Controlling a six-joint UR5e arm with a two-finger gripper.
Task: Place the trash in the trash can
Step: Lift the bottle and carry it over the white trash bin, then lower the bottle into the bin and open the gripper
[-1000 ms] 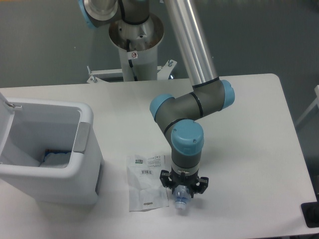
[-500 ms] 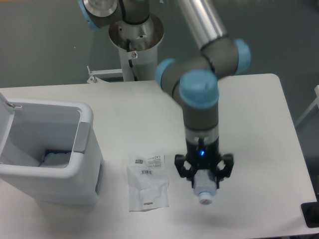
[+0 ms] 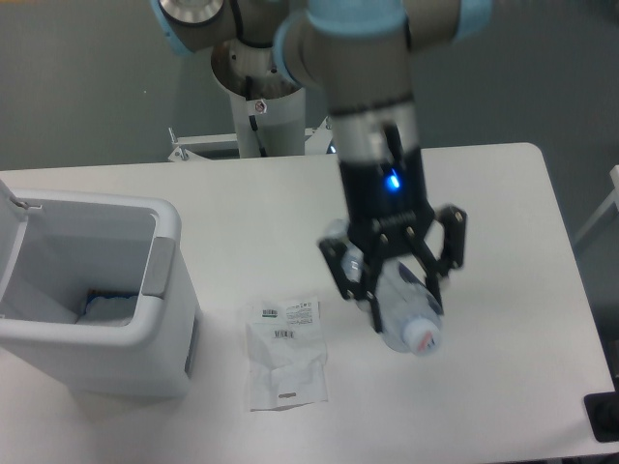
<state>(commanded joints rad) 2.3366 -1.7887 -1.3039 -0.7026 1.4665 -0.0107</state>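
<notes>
One bottle up, one bag down.

Gripper (image 3: 398, 290) at frame centre, fingers clamped on the crushed clear bottle (image 3: 406, 324), held in the air above the table (image 3: 503, 222), cap end tilted down to lower right. Bin (image 3: 92, 300) sits at left, lid open. Risk: the crumpled, slick bottle may slip from the hold during the swing left. Crinkled bag (image 3: 284, 365) lies flat beside the bin.

The arm (image 3: 363, 87) comes down from the top centre of the frame, wrist strongly tilted. Its gripper (image 3: 398, 290), at centre right, has black fingers (image 3: 360, 280) clamped around a bottle (image 3: 411, 314), lifted off the tabletop.
</notes>
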